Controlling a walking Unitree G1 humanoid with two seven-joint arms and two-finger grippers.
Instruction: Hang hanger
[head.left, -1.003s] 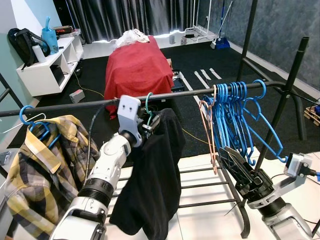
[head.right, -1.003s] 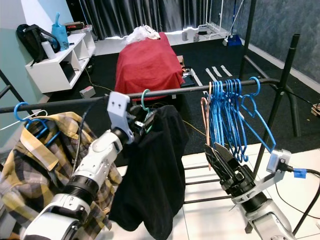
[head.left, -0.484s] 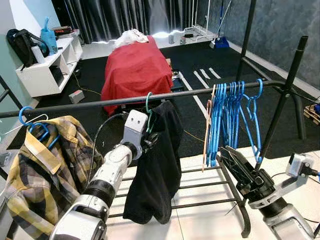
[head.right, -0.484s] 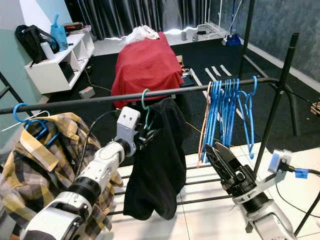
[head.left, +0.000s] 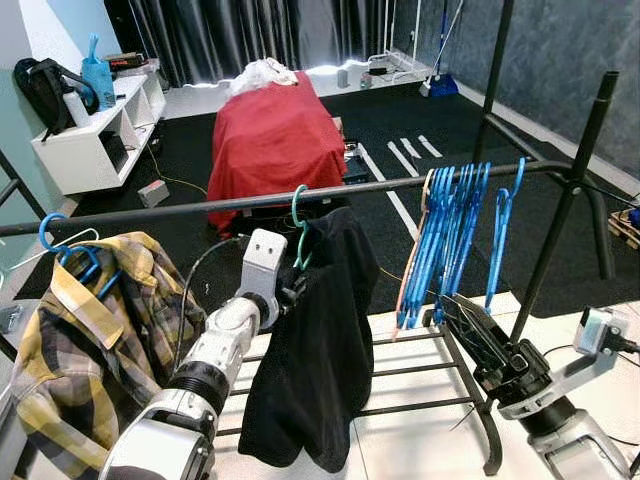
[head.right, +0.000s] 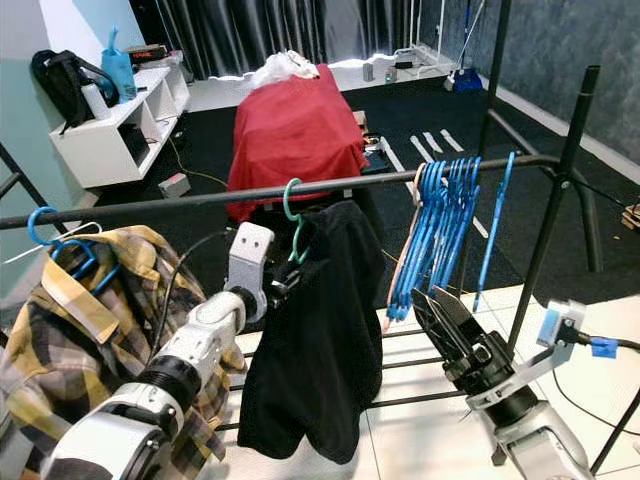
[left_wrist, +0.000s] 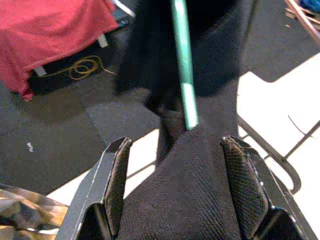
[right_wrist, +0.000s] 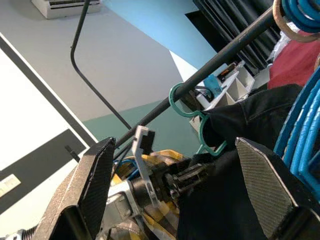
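One teal hanger (head.left: 300, 232) carries a black garment (head.left: 316, 350), its hook over the dark rail (head.left: 200, 205) between a plaid shirt (head.left: 80, 340) on a blue hanger and a bunch of empty blue hangers (head.left: 450, 240) that tilt. Left gripper (left_wrist: 175, 190) sits at the garment's shoulder, fingers (left_wrist: 112, 180) spread on either side of the cloth, teal bar just ahead. Right gripper (head.left: 470, 335) hangs low beneath the blue bunch, jaws parted and empty.
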